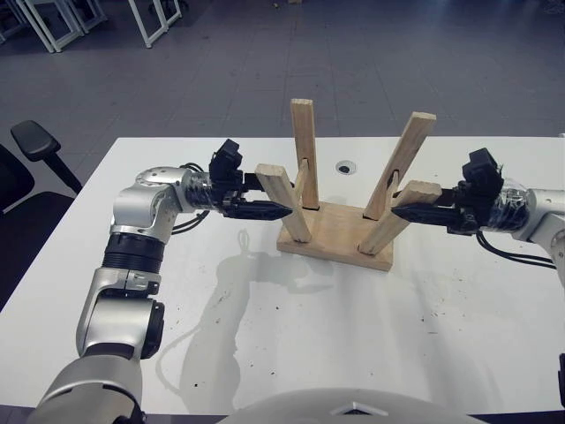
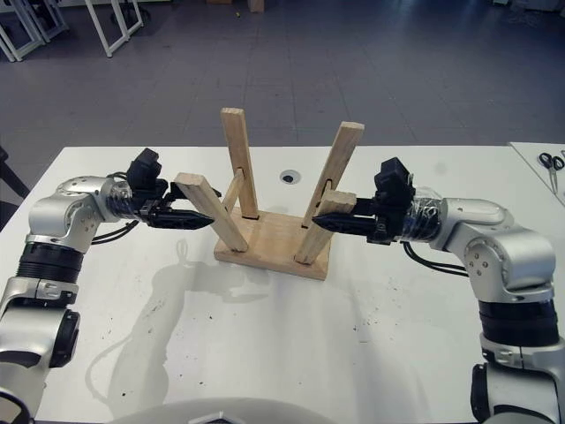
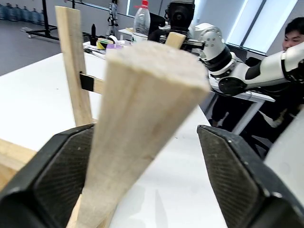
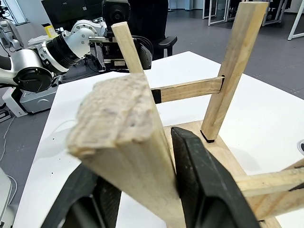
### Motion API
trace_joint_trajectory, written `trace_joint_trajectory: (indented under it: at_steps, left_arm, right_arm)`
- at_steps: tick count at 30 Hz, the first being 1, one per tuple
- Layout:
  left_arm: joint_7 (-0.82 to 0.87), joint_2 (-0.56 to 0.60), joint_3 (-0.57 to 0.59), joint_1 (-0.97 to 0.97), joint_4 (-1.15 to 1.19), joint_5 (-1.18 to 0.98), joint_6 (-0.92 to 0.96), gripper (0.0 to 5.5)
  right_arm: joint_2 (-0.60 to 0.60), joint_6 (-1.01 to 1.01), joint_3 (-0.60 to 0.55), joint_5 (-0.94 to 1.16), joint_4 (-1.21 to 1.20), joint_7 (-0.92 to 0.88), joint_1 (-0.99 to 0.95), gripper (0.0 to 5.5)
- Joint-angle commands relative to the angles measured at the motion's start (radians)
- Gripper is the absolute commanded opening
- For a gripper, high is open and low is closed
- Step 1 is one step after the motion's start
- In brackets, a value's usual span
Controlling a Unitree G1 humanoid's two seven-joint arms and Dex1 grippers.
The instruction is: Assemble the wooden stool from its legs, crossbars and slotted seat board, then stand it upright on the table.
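The wooden stool lies upside down on the white table, with its seat board [image 1: 340,234] flat and four legs pointing up. A crossbar [image 4: 190,89] joins two of the legs. My left gripper [image 1: 269,210] is open around the near left leg [image 1: 284,201]. In the left wrist view that leg [image 3: 142,118] stands between the wide-apart fingers [image 3: 232,175], with a gap on one side. My right gripper [image 1: 410,213] is shut on the near right leg [image 1: 393,221], and its pads [image 4: 199,175] press both sides of the wood [image 4: 128,128].
A round cable hole [image 1: 345,167] sits in the table just behind the stool. A black office chair [image 1: 35,141] stands off the table's left edge. Scissors [image 2: 552,161] lie on a neighbouring table at the far right. The table's front half has free room.
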Motion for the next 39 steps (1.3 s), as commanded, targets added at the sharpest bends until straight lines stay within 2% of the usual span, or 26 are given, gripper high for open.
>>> trace_joint_trajectory:
  at_steps: [1,5,9,13,14,15,16,17,20,26,29,31,33,35,37,39]
  left_arm:
    - [-0.047,0.039,-0.010,0.015,-0.080,-0.042,0.089,3.17]
    - [-0.009,0.059,-0.013,0.026,-0.223,-0.141,0.310,2.49]
    - [0.095,0.029,0.047,-0.040,-0.222,-0.238,0.502,1.80]
    - [0.222,-0.039,0.168,-0.190,0.014,-0.310,0.688,1.64]
    - [0.276,-0.066,0.191,-0.236,0.121,-0.298,0.730,1.81]
    - [0.330,-0.094,0.214,-0.279,0.225,-0.280,0.756,1.96]
    - [0.400,-0.123,0.245,-0.322,0.357,-0.254,0.751,2.11]
    - [0.457,-0.143,0.274,-0.354,0.465,-0.236,0.734,2.39]
    - [0.655,-0.166,0.406,-0.383,0.730,-0.226,0.574,2.69]
    - [0.920,-0.142,0.635,-0.386,0.932,-0.271,0.406,2.69]
    - [1.039,-0.123,0.748,-0.376,0.952,-0.313,0.292,2.69]
    - [1.057,-0.096,0.796,-0.370,0.944,-0.332,0.272,2.69]
    - [1.028,-0.081,0.804,-0.371,0.920,-0.322,0.288,2.69]
    - [0.985,-0.070,0.745,-0.353,0.867,-0.241,0.187,2.69]
    - [0.865,-0.068,0.625,-0.278,0.730,-0.118,0.010,2.69]
    - [0.703,-0.069,0.450,-0.073,0.440,0.001,-0.119,2.69]
  right_arm:
    - [-0.024,0.040,0.000,0.005,0.062,0.035,0.015,1.44]
    - [-0.034,0.129,-0.077,0.143,0.077,0.099,-0.009,1.44]
    - [-0.005,0.251,-0.128,0.245,0.164,0.072,-0.094,1.38]
    - [0.107,0.470,-0.108,0.265,0.534,-0.025,-0.367,1.16]
    - [0.138,0.492,-0.098,0.226,0.654,-0.066,-0.443,1.13]
    - [0.163,0.505,-0.083,0.187,0.754,-0.097,-0.499,1.49]
    - [0.198,0.488,-0.066,0.126,0.881,-0.155,-0.559,1.62]
    - [0.228,0.473,-0.064,0.087,0.973,-0.201,-0.600,1.95]
    - [0.280,0.395,-0.079,0.008,1.153,-0.231,-0.652,2.44]
    - [0.266,0.343,-0.097,-0.094,1.300,-0.163,-0.637,2.49]
    - [0.247,0.342,-0.109,-0.127,1.304,-0.136,-0.619,2.49]
    - [0.223,0.352,-0.132,-0.130,1.285,-0.130,-0.601,2.49]
    - [0.201,0.369,-0.151,-0.128,1.258,-0.115,-0.584,2.49]
    - [0.181,0.356,-0.167,-0.135,1.200,-0.135,-0.546,2.49]
    - [0.171,0.253,-0.151,-0.179,1.034,-0.182,-0.453,2.49]
    - [0.172,0.118,-0.137,-0.225,0.791,-0.219,-0.310,2.49]
